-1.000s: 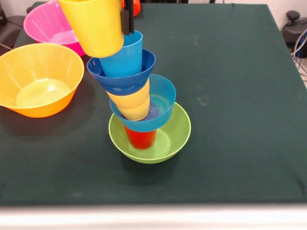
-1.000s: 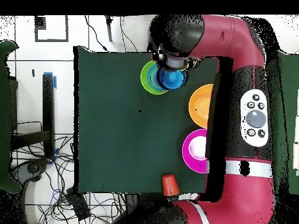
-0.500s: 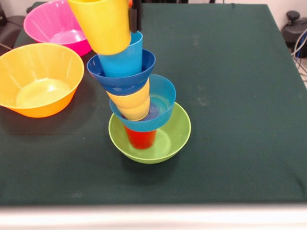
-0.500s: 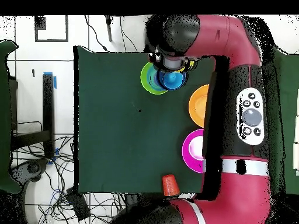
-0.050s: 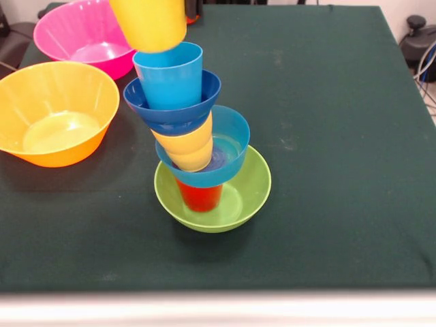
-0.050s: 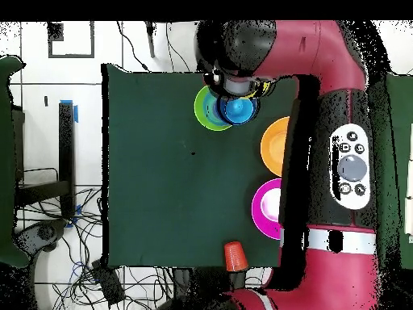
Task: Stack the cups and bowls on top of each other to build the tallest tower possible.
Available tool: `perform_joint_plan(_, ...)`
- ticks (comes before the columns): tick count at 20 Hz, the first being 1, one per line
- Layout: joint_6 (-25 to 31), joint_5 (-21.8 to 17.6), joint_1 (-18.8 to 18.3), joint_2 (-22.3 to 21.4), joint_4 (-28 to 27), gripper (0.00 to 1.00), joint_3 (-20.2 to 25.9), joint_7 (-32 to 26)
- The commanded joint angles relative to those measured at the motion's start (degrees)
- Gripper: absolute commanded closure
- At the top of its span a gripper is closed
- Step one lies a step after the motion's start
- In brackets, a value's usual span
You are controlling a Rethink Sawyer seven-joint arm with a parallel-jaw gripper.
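The tower leans left in the front view: a green bowl (image 5: 246,196) at the bottom, then a red cup (image 5: 201,197), a light blue bowl (image 5: 233,144), a yellow cup (image 5: 189,146), a dark blue bowl (image 5: 170,112) and a light blue cup (image 5: 169,73) on top. A second yellow cup (image 5: 150,24) hangs just above and left of the top cup, apart from it. My gripper (image 5: 187,8) is shut on that cup's rim, with only a dark finger showing at the top edge. From overhead, the arm's wrist (image 6: 238,77) covers most of the held cup but leaves the tower mostly in view.
A yellow-orange bowl (image 5: 58,112) and a pink bowl (image 5: 75,34) sit on the green cloth left of the tower. In the overhead view an orange cup (image 6: 234,256) lies at the table's bottom edge, and the red arm (image 6: 339,161) runs along the right side.
The held yellow cup has risen and shifted slightly right in the front view, from beside the light blue cup to above its rim. The tower has not moved.
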Motion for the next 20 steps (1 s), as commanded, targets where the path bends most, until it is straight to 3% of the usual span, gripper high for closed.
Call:
perform_joint_plan(1, 3.12, -2.54, 0.81, -0.9, 7.34, 1.0, 1.55, -15.01)
perform_joint_plan(20, -0.7, -2.91, 1.66, 1.08, 7.99, 1.0, 1.77, -11.27)
